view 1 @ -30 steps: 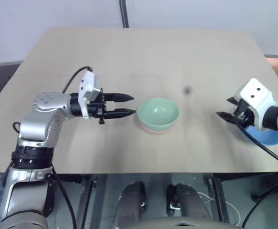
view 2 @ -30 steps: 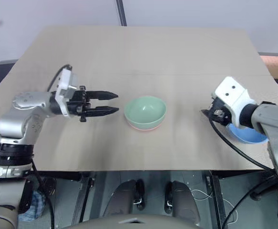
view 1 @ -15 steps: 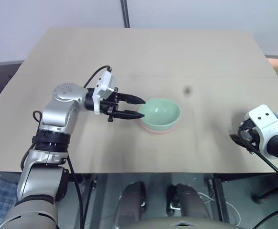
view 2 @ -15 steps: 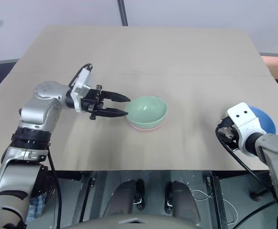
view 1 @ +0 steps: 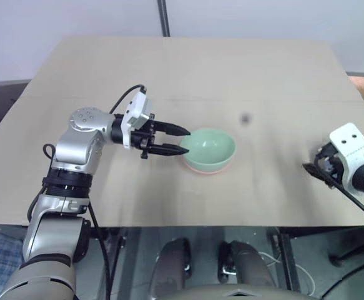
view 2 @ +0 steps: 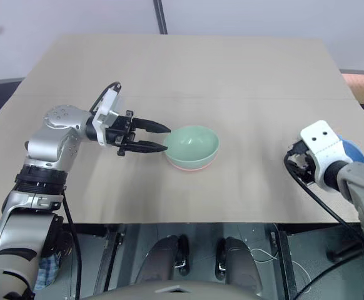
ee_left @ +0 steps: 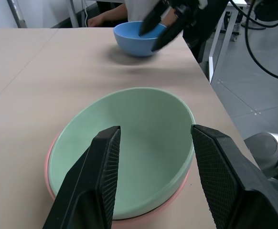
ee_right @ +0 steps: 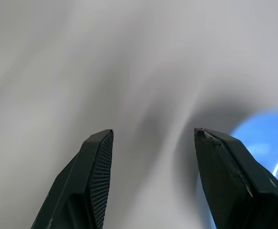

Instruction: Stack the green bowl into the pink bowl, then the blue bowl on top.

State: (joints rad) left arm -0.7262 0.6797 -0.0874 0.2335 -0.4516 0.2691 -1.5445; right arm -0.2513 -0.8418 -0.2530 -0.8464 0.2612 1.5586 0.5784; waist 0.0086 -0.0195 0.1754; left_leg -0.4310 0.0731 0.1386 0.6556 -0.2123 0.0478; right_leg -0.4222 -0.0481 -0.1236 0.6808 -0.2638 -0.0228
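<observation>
Moved: right claw [view 2: 293, 167] dropped toward the near surface [view 1: 188, 75] edge beside blue bowl [view 2: 352, 151].
Left claw [view 1: 183, 140]: fingers apart at green bowl [view 1: 209, 147] rim.
Green bowl: nested in pink bowl [view 1: 202, 169], centre.
Right claw: fingers apart, empty.

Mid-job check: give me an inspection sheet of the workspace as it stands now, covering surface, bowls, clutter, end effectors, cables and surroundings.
Surface: tan wooden table.
Job's things: pale mint-green plastic bowl nested in salmon-pink plastic bowl at mid-table; medium-blue plastic bowl apart at the right edge, not stacked.
Clutter: nothing seen.
End effectors: left end effector open, tips at the green bowl's rim, holding nothing; right end effector open, beside the blue bowl, empty.
Cables: black cable looped at the left wrist; black cable trailing from the right wrist.
Surroundings: pale wall, black pole behind the table.
</observation>
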